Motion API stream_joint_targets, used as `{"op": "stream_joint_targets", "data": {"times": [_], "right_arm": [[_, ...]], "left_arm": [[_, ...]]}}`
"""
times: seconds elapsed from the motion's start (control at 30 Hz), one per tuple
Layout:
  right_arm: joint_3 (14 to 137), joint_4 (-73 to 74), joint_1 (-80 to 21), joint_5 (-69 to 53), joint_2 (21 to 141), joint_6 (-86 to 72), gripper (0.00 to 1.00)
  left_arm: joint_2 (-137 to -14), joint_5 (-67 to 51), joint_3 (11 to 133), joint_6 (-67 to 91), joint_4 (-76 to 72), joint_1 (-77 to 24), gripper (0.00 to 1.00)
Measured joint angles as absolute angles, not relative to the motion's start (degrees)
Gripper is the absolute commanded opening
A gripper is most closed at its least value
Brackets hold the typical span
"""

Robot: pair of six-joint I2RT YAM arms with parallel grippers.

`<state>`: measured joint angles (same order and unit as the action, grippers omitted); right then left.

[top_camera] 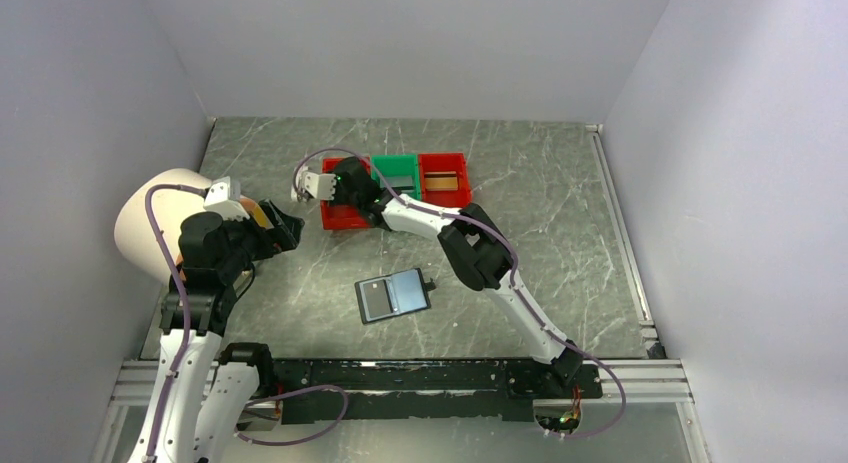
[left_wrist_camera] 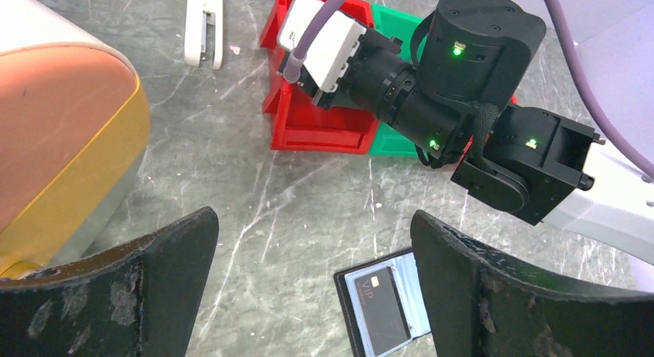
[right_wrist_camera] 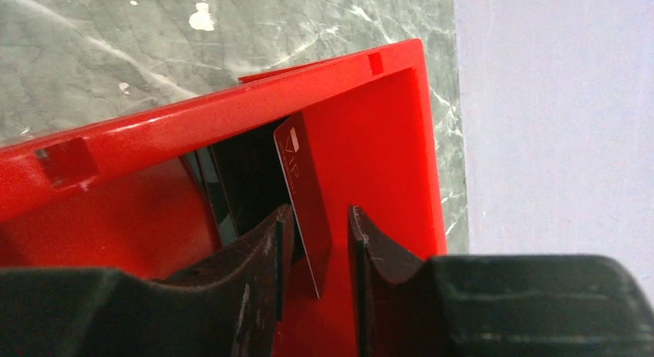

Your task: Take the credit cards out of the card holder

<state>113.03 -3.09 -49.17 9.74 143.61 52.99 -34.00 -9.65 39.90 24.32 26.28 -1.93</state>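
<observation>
Risk: the dark plastic card (right_wrist_camera: 299,168), on edge in the red plastic bin (right_wrist_camera: 193,126) between the slightly parted jaws of our right gripper (right_wrist_camera: 318,212), could cling to a finger and lift out as we withdraw. Our left gripper (left_wrist_camera: 312,218) gapes wide, and the black bifold card holder (top_camera: 393,295) lies open on the counter (top_camera: 560,183).

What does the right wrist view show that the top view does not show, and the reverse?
Only the right wrist view: a dark card standing on edge inside a red bin, between the slightly parted right fingers. Only the top view: the open wallet lying on the table, a green bin and a second red bin. Both: the first red bin and the marble table.
</observation>
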Motion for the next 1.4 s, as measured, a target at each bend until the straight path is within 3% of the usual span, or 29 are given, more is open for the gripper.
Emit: {"op": "stream_joint_targets", "data": {"times": [0.7,1.0,1.23,1.4], "right_arm": [[110.63,-0.05,-48.69,3.64,139.35,45.52,0.56],[89.76,-6.02,-48.88,8.47,111.33,20.86,0.74],[71.0,0.73,-48.66,8.67,88.42,-12.01,0.7],[52.82,5.15,-48.71,6.5,81.21,-26.94,0.7]], "left_arm": [[-34.02,-9.67,39.9,24.32,26.22,-1.93,1.0],[-33.65,-9.65,39.88,24.32,26.15,-1.93,1.0],[-34.22,-9.78,39.88,24.21,25.52,-1.93,0.99],[-35.4,-10.81,39.79,23.94,24.97,-1.93,0.99]]}}
